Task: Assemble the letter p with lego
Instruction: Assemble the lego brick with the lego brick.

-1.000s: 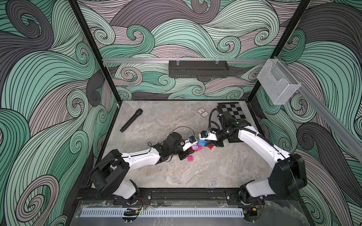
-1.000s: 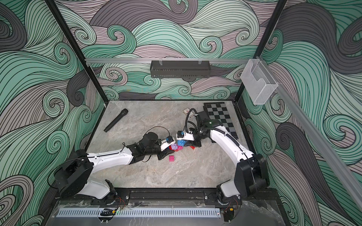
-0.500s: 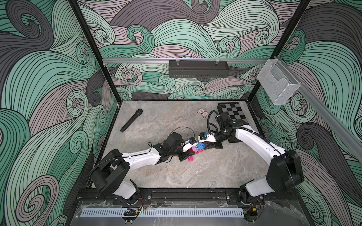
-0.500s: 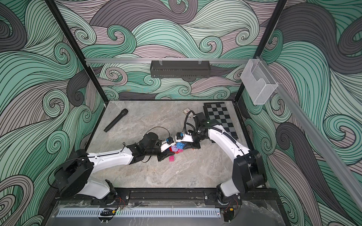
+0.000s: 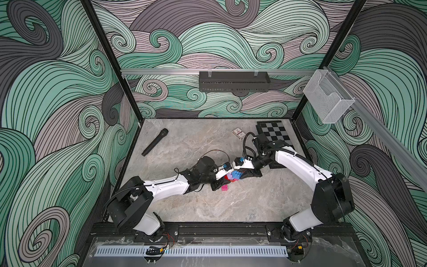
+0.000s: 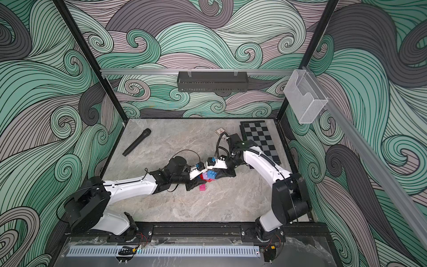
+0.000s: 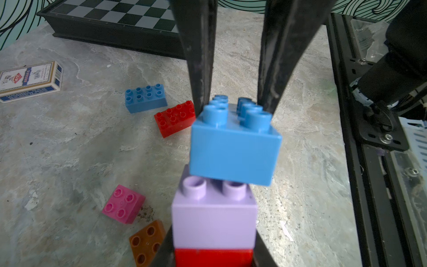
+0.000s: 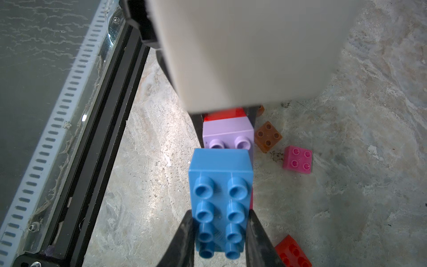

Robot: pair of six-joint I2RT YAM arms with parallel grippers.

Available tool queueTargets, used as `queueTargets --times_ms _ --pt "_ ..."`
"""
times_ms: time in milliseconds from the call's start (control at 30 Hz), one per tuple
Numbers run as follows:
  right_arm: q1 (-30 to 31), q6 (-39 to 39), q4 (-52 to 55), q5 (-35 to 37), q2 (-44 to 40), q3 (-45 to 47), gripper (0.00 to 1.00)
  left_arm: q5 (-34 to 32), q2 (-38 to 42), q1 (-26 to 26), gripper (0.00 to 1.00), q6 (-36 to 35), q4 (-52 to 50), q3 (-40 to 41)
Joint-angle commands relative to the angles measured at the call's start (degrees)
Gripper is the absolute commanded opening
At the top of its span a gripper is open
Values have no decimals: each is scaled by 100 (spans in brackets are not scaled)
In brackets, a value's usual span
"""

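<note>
The blue brick (image 7: 233, 148) is held tilted over a lilac brick (image 7: 213, 215) atop a red brick (image 7: 213, 257), in front of the chessboard (image 5: 275, 134). The right tool (image 8: 219, 233) pinches the blue one; the left tool (image 7: 212, 240) clamps the red. A pink brick (image 7: 123, 204) lies loose on the surface (image 7: 69, 150).

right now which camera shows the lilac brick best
Left wrist view: the lilac brick is close and sharp, side face and two studs clear, a blue brick hiding its rear studs. The right wrist view shows the lilac one smaller, beyond the blue brick. In both top views it is a tiny speck.
</note>
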State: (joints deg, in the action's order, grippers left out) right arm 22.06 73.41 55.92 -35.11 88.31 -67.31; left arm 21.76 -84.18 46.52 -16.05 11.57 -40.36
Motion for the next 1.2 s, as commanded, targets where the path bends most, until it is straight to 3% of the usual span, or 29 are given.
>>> queueTargets --times_ms 0,1167 --pt "26 243 147 -342 79 -151 0 179 -50 -47 0 -78 74 -173" --pt "25 220 128 -356 358 -261 0 232 -63 -47 0 -91 56 -174"
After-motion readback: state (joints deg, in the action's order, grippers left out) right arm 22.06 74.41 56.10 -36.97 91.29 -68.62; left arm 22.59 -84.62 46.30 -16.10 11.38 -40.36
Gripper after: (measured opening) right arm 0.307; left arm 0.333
